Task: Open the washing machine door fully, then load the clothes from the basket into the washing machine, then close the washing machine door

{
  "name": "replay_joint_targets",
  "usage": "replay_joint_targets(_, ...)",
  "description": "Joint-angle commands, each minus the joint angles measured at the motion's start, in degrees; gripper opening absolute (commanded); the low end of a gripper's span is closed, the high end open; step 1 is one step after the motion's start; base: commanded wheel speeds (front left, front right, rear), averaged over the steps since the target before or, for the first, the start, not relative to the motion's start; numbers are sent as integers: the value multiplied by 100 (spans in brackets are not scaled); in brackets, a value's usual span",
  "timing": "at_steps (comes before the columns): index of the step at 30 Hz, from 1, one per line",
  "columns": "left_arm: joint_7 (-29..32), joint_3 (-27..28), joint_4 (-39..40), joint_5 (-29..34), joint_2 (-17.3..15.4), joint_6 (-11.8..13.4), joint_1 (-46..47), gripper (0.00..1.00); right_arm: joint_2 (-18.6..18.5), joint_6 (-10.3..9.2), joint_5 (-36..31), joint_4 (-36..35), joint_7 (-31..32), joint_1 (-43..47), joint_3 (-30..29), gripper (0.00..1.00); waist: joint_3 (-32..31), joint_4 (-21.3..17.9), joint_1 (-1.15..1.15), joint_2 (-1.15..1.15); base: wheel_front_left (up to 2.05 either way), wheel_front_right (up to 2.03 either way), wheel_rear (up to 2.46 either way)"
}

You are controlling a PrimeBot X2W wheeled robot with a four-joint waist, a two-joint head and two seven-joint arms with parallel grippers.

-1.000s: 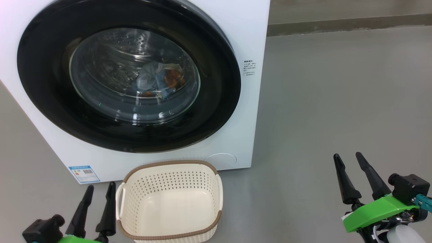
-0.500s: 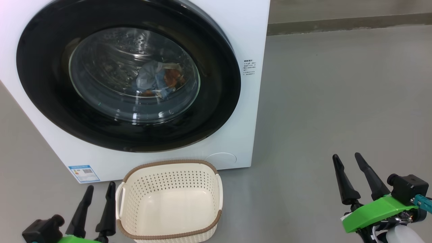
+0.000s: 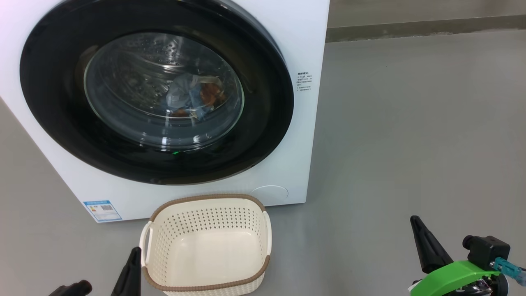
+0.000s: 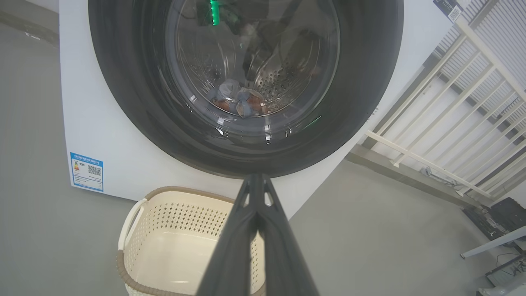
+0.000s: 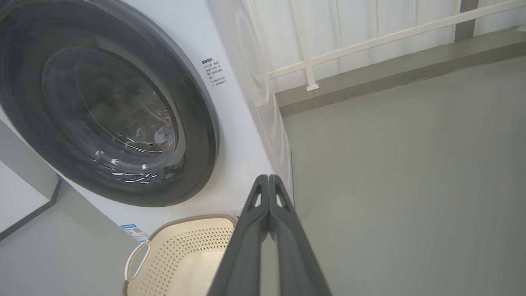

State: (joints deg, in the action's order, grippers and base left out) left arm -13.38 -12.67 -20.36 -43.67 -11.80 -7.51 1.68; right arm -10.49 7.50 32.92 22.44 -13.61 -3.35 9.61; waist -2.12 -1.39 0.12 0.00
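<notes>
The washing machine (image 3: 306,37) stands ahead with its round black door (image 3: 53,86) flat against the front. Behind the glass, light-blue and orange clothes (image 3: 192,95) lie in the steel drum, and they show again as clothes (image 4: 240,102) in the left wrist view. On the floor before the machine sits the cream basket (image 3: 205,198) with nothing in it. My left gripper (image 3: 134,251) is low beside the basket's left handle, its fingers (image 4: 246,230) pressed together on nothing. My right gripper (image 3: 414,220) hangs far right over bare floor, also shut and empty (image 5: 268,177).
A blue label sticker (image 3: 102,210) marks the machine's lower left corner. Grey floor (image 3: 411,135) spreads to the right of the machine, ending at a low kerb (image 3: 423,28). A white railing (image 4: 435,123) runs beyond it.
Both grippers had their fingers apart before; now each pair is together, and both have sunk lower in the head view. A small green glint appears on the door's lower glass.
</notes>
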Motion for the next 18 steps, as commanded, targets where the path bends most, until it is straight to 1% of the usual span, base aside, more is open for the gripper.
replay_joint_targets(1, 37, 117, 152, -111, -54, 0, 155, 0, -48, 0, 199, -169, 52, -176, -84, 0, 7, 3, -7, 0, 0, 0, 0)
replay_joint_targets(3, 70, 148, 158, -194, -38, 0, 163, 0, -34, 0, 298, -178, 85, -181, -110, 0, 18, 5, -11, 0, 0, 0, 0)
replay_joint_targets(18, 306, 366, 213, -768, 75, 0, 203, 0, 64, 0, 991, -257, 323, -198, -296, 0, 46, 22, -12, 0, 0, 0, 0)
